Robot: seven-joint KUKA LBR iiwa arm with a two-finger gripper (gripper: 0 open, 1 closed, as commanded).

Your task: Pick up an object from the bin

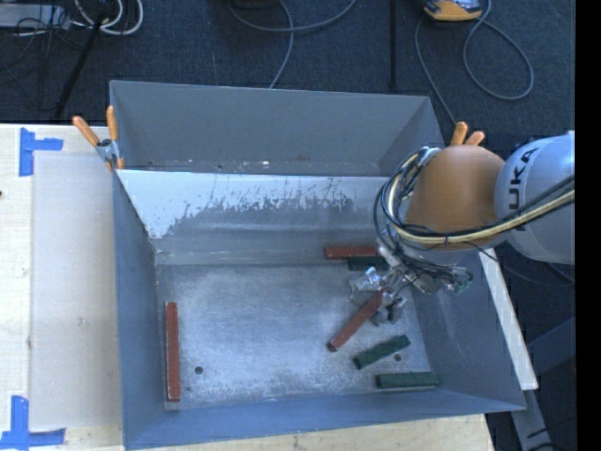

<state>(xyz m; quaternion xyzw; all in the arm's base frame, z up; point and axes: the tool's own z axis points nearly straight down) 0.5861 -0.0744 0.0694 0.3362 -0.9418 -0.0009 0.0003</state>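
The claw [383,294] hangs low in the right of the bin [272,134], at the upper end of a tilted brown stick [350,330]; whether it is open or closed cannot be told. Two dark green bars [381,352] lie near the front-right corner. The floor to the left lies open.

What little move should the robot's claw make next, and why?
Probably a slight slide toward the middle of the slanted reddish-brown flat stick: the gripper sits over its upper end, where a grasp might let it swing. The nearest dark green flat stick lies apart from it, so nothing seems in the way.
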